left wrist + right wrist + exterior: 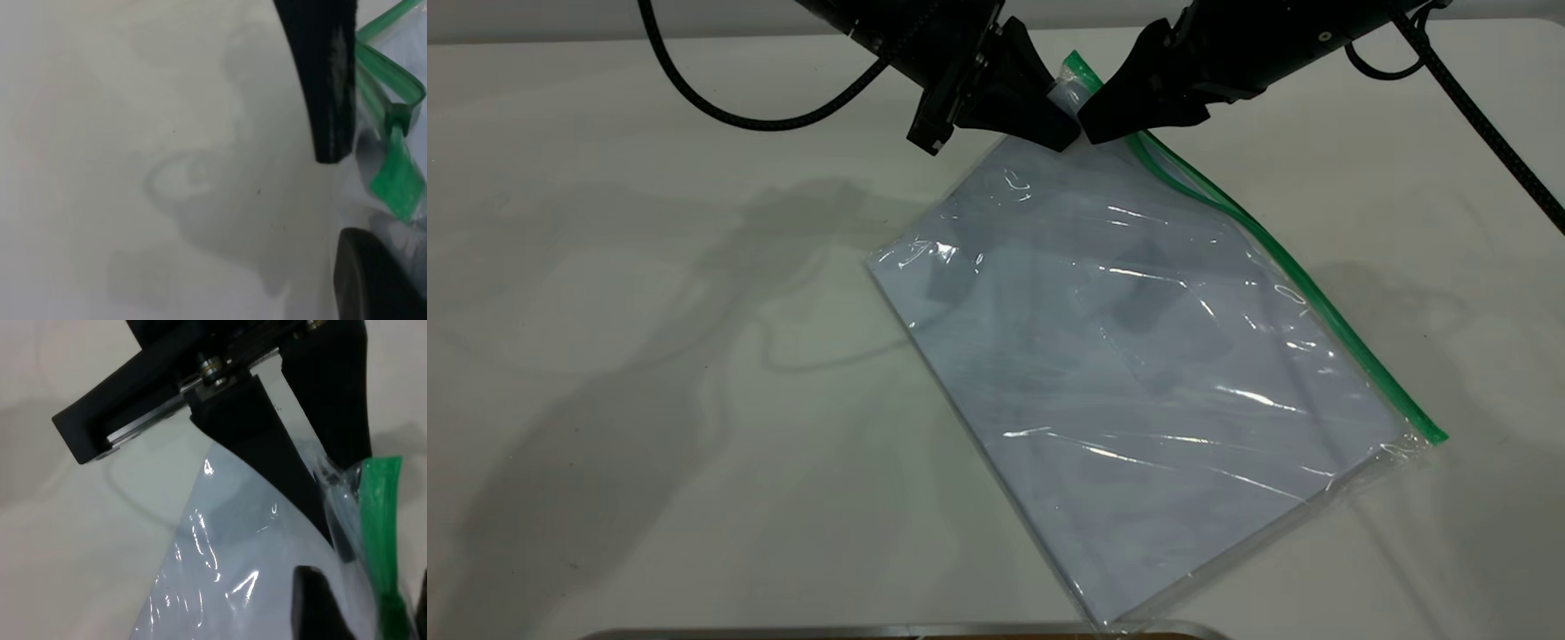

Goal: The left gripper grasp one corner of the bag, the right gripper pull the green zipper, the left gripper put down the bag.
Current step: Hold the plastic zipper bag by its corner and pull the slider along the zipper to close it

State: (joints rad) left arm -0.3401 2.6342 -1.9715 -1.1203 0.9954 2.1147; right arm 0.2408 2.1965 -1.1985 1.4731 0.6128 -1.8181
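White table (649, 373) across the whole scene, pale and matte, crossed by soft shadows of arms and cables. On it, near the middle and turned at a slant, the bag (1129, 373): clear, flat, glossy, with white paper inside, its lower corner close to the near table edge and its far corner lifted toward the two arms. Along the bag's right-hand long edge, the green zipper (1303, 293), running from the raised far corner down to the outer corner low on the right. At that raised corner, the left gripper (1069, 135), coming in from the upper left, fingers closed onto the plastic and pinching the corner of the bag. Directly opposite and tip to tip with it, the right gripper (1089, 129), reaching in from the upper right, fingertips at the zipper's far end; hard to tell whether pinched on it or only touching. Smallest of all, the green slider tab (398, 175), seen from the left wrist just beside one black finger (325, 80).
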